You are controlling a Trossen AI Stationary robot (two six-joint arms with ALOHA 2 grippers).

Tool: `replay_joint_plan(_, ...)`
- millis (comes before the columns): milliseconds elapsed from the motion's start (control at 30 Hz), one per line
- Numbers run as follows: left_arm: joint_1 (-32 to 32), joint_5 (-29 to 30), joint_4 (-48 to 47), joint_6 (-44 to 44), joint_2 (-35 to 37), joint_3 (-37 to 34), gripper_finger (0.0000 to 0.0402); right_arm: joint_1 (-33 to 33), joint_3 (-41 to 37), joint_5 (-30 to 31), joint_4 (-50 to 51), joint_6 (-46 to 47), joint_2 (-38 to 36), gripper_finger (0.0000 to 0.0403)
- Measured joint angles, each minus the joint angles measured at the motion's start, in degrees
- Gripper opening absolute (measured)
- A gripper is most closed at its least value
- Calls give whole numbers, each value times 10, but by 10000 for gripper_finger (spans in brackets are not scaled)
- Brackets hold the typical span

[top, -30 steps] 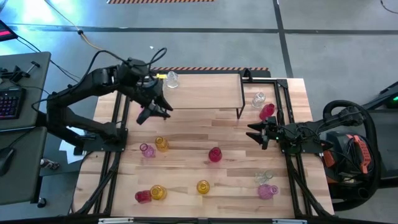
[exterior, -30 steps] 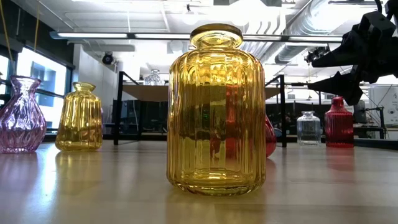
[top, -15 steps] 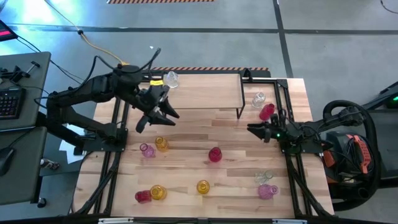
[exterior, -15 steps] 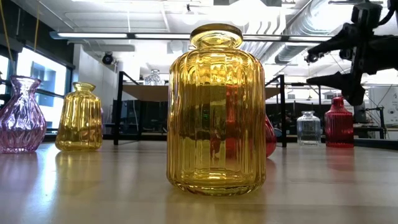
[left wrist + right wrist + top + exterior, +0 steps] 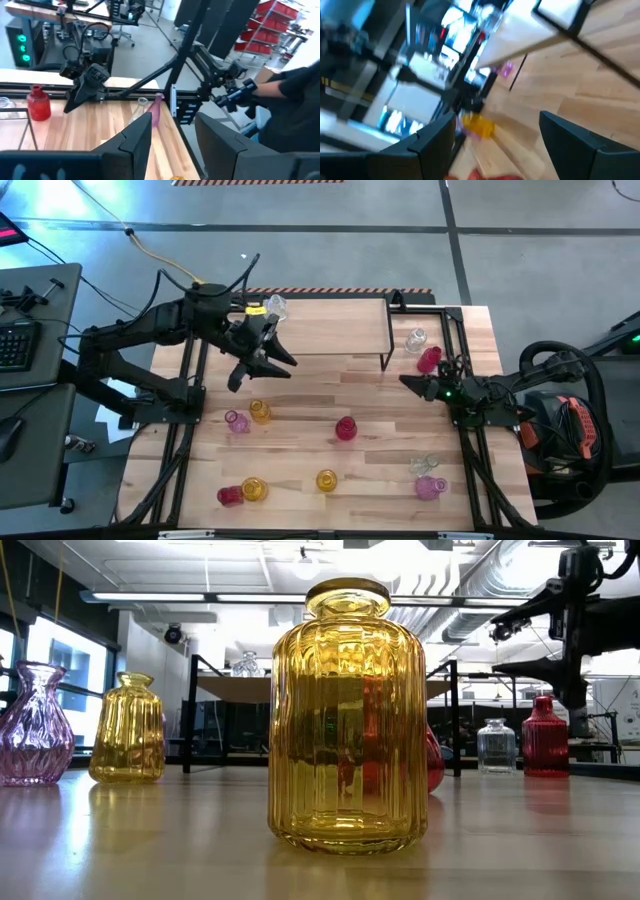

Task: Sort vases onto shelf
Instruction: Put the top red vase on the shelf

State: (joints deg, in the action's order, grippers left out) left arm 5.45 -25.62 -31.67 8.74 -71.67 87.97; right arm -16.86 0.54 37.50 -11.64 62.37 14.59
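Several small glass vases stand on the plank table: a pink (image 5: 237, 422), an amber (image 5: 260, 412) and a red one (image 5: 346, 428) in the middle, others near the front edge. A clear vase (image 5: 277, 307) stands on the left end of the shelf (image 5: 330, 328). A clear vase (image 5: 417, 339) and a red one (image 5: 430, 359) stand by its right legs. My left gripper (image 5: 262, 372) hangs open and empty above the table, in front of the shelf's left end. My right gripper (image 5: 410, 384) is open and empty at the table's right, near the red vase.
In the low view a big amber vase (image 5: 345, 720) fills the foreground, and my right gripper (image 5: 500, 648) shows at the upper right. Black frame rails (image 5: 185, 430) run along both table sides. A person in a dark sleeve (image 5: 295, 95) stands beyond the table.
My left gripper has drawn away from the shelf's left end toward the table's right and near side, a little upward, its fingers tipping from downward toward level. The clear vase stays on the shelf. My right gripper has rolled about its own line without shifting place.
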Motion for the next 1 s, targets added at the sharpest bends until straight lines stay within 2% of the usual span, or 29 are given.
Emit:
replay_joint_plan(233,0,7,-1,1,-18,-1,142,0,7,10,-76,5,0,270)
replay_joint_plan(400,0,7,-4,1,-23,-1,142,0,64,-10,-78,-51,6,270)
replay_joint_plan(567,0,7,-4,1,-23,-1,142,0,144,-11,-44,-111,46,270)
replay_joint_plan(767,0,7,-15,-9,-23,-1,142,0,270,-11,69,-163,124,270)
replay_joint_plan(1000,0,6,-22,-13,-23,-1,142,0,444,9,304,-129,199,270)
